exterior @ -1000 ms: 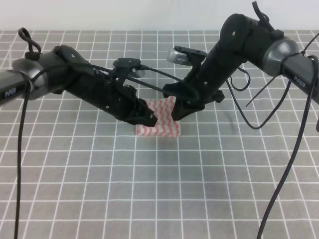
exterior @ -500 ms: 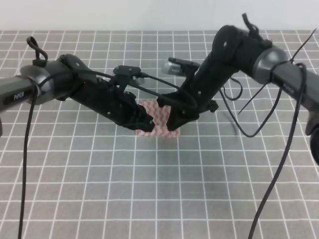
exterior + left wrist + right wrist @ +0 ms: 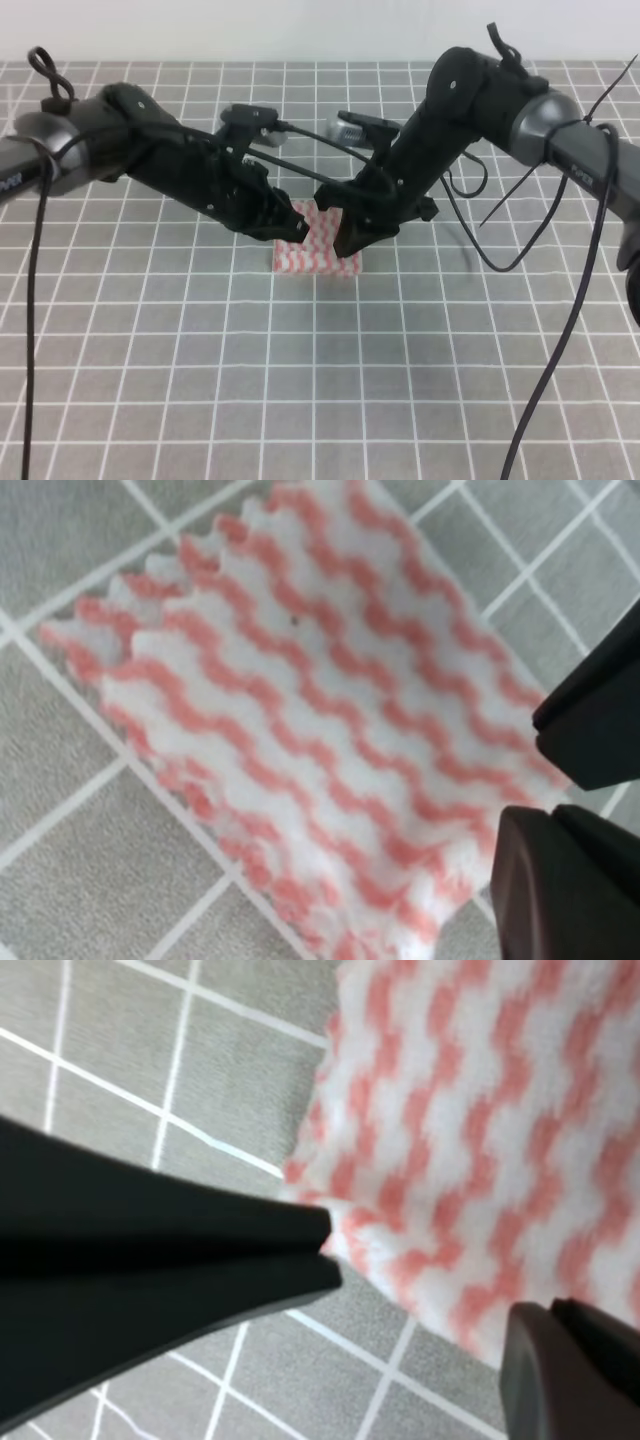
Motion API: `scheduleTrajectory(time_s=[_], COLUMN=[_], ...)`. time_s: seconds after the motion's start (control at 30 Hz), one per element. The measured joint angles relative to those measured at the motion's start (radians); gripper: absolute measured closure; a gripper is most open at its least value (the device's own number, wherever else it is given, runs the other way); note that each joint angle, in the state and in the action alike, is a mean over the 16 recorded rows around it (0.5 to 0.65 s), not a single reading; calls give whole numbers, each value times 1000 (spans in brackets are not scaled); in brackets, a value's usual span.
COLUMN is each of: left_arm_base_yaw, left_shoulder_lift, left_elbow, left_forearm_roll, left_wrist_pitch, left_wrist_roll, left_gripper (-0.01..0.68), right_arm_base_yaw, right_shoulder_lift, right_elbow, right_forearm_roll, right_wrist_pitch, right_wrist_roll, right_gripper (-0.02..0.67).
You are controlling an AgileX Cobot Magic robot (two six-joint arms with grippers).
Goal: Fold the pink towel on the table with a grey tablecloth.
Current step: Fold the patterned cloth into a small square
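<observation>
- While both arms converge, the pink towel (image 3: pixel 316 256) lies folded near the bench (image 3: pixel 320 400) centre.
- Left pincer (image 3: pixel 292 226): open over the towel's left part.
- Right pincer (image 3: pixel 350 236): open at its right edge.

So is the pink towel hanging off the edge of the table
No, the pink towel lies flat on the grey tablecloth near the middle of the table, with grid squares visible on every side of it in the exterior view.
</observation>
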Motion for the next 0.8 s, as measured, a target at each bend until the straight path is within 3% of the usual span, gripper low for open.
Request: scheduleTrajectory(time_s=[0.8], left_arm_base_yaw=[19], left_shoulder_lift=[21], left_elbow=[-1], left_forearm_roll=[7], left_wrist_pitch=[-51], left_wrist_roll=[4], left_gripper=[675], right_arm_base_yaw=[-12], right_shoulder_lift=[28], right_elbow=[-3], right_forearm_roll=[0], right_wrist_pitch=[-103], right_wrist_roll=[9], right_gripper=[664])
